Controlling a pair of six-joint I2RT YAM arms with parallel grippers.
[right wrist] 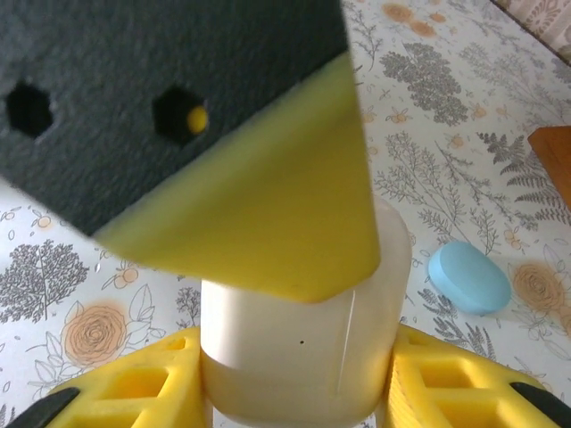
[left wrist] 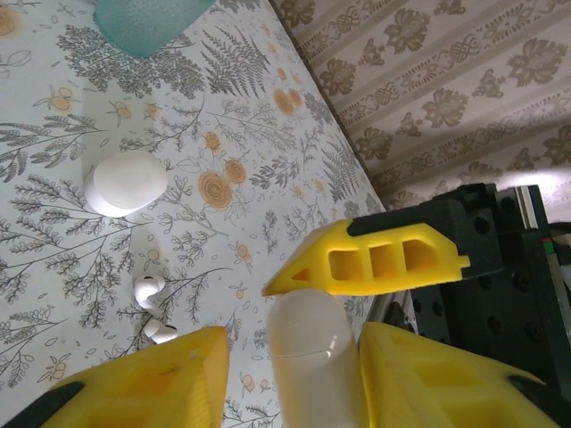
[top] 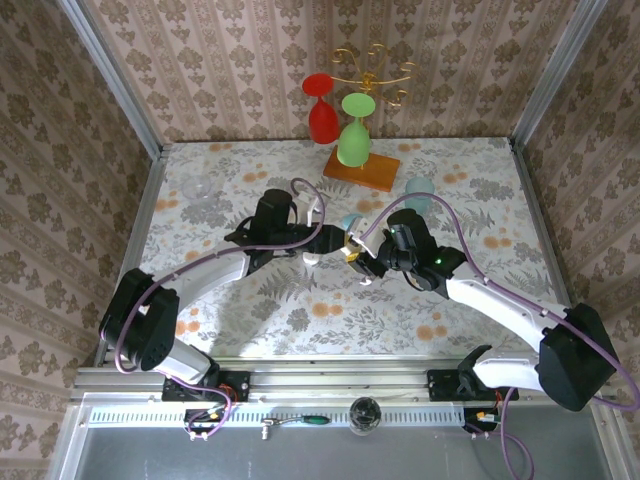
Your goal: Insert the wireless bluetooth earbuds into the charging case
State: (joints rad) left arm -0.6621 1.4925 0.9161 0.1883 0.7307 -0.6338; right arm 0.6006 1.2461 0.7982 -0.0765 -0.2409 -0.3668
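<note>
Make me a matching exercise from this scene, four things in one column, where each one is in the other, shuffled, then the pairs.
1. white charging case
2. blue case
3. earbuds
4. red glass

A. upside down on the gold rack
B. a pair lying loose on the table
C. gripped by the right gripper
D. closed, alone on the table

Pairs: 1-C, 2-D, 3-B, 4-A.
</note>
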